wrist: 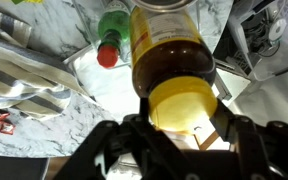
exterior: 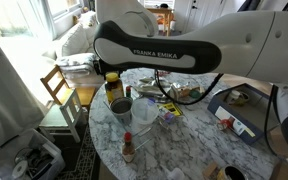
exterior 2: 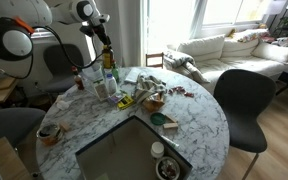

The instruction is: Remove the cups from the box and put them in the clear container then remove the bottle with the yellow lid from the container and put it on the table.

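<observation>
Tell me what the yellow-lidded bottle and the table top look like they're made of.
Bottle: glossy plastic or glass; the amber body looks translucent and catches light glints. Lid: opaque yellow plastic, smooth, probably. Table: polished marble or a marble-look surface, white with grey veins; which one I cannot tell.

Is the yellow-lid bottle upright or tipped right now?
Upright: the yellow-lid bottle hangs vertically, lid up, clamped at its lid by the gripper.
</observation>
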You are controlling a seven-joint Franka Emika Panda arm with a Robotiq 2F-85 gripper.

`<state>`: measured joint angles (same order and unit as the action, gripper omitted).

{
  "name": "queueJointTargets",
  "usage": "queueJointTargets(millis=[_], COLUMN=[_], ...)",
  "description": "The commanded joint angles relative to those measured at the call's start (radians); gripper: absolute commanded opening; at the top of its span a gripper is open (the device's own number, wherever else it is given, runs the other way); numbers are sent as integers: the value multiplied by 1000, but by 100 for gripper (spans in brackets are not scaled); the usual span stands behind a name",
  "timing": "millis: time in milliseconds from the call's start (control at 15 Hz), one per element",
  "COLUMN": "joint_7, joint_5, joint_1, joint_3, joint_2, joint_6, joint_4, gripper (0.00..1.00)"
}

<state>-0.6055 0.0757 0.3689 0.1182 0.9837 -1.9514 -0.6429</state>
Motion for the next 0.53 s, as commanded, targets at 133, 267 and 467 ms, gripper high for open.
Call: queueJointTargets(millis=[133, 267, 467], joint_7=[-37, -45, -56], joint_5=[14, 16, 22], joint_1=[11, 13, 21], joint_3=[21, 28, 43], joint_2=[-18, -21, -31], joint_6=[45, 48, 47], joint_4=[27, 30, 32], gripper=[37, 37, 37])
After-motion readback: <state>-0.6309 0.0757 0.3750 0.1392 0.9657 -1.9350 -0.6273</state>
